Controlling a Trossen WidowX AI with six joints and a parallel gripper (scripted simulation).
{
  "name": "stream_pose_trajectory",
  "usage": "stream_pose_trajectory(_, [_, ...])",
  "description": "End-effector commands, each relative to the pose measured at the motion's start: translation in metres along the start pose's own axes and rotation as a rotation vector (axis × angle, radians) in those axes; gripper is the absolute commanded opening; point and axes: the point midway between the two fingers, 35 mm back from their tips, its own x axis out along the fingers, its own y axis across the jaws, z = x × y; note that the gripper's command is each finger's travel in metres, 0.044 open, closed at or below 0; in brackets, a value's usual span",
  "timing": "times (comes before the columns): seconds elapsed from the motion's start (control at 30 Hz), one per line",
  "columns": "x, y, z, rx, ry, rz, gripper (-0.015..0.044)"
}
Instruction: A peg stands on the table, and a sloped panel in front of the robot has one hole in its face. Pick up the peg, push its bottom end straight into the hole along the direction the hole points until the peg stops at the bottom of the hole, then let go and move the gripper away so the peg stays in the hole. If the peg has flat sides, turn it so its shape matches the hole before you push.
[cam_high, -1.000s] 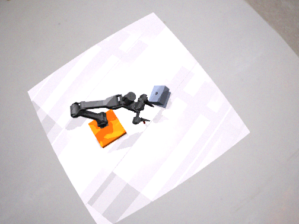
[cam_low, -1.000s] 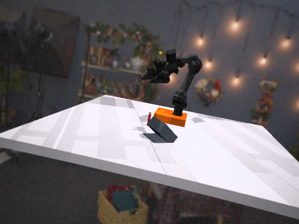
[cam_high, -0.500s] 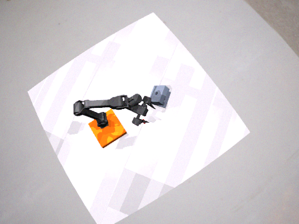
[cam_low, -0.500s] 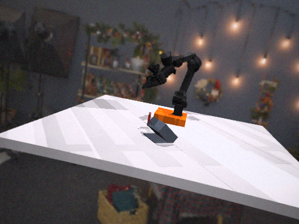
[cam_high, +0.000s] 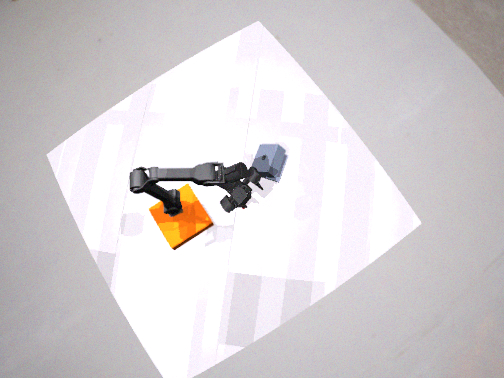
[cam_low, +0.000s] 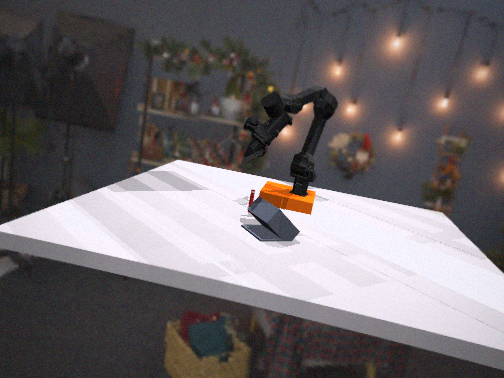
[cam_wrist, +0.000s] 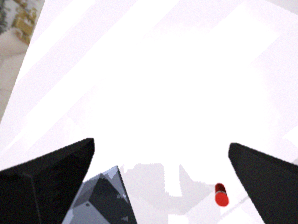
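The red peg (cam_low: 251, 200) (cam_wrist: 221, 194) stands upright on the table beside the sloped panel; it looks round. In the top view only a speck of red (cam_high: 245, 206) shows at the gripper's edge. The blue-grey sloped panel (cam_high: 272, 161) (cam_low: 281, 221) (cam_wrist: 106, 202) has one small dark hole (cam_high: 264, 157) (cam_wrist: 88, 204) in its face; the exterior view does not show the hole. My gripper (cam_high: 253, 197) (cam_low: 248, 159) (cam_wrist: 161, 146) is open and empty, tilted downward, well above the table. In the wrist view the peg lies low and right, near the right finger, and the panel low and left.
The orange base block (cam_high: 192, 225) (cam_low: 287, 199) carries the arm, behind the peg and panel in the exterior view. The white table (cam_high: 320, 240) (cam_low: 150, 240) has striped shadows. The wrist view shows a table edge at the upper left.
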Motion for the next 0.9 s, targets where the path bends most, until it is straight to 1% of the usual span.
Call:
stream_pose_trajectory(0.0, [0.008, -0.005, -0.006, 0.113, 0.050, -0.048, 0.0440])
stream_pose_trajectory(0.43, [0.021, -0.020, -0.021, 0.427, 0.151, -0.192, 0.0440])
stream_pose_trajectory(0.87, [0.030, -0.035, -0.037, 0.747, 0.209, -0.370, 0.0440])
